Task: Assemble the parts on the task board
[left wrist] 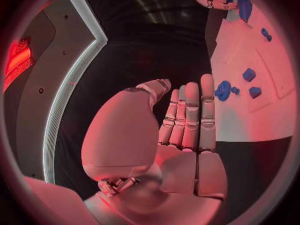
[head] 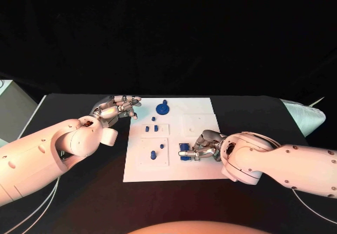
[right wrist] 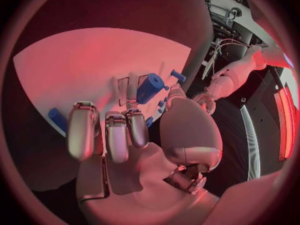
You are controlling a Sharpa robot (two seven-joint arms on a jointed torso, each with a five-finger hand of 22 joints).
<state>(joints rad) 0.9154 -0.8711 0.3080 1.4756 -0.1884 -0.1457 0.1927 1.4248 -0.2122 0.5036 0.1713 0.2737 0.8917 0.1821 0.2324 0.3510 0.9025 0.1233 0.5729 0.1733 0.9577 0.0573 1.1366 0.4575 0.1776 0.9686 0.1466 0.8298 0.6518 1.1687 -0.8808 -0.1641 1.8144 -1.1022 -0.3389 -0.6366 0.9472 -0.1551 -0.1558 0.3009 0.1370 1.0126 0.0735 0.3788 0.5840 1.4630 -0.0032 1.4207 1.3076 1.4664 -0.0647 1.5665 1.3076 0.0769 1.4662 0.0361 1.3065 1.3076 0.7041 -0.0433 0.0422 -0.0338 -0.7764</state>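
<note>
Black table (head: 84, 195), right hand (head: 200, 147) holding blue part (head: 184, 150)

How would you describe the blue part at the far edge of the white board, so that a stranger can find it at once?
Start from the white task board in the middle of the black table. Follow it to its far edge, near the left robot hand, and you find the round blue part. It is the largest blue piece in that far area, disc-like, while the blue parts closest to it are small pegs and blocks.
</note>
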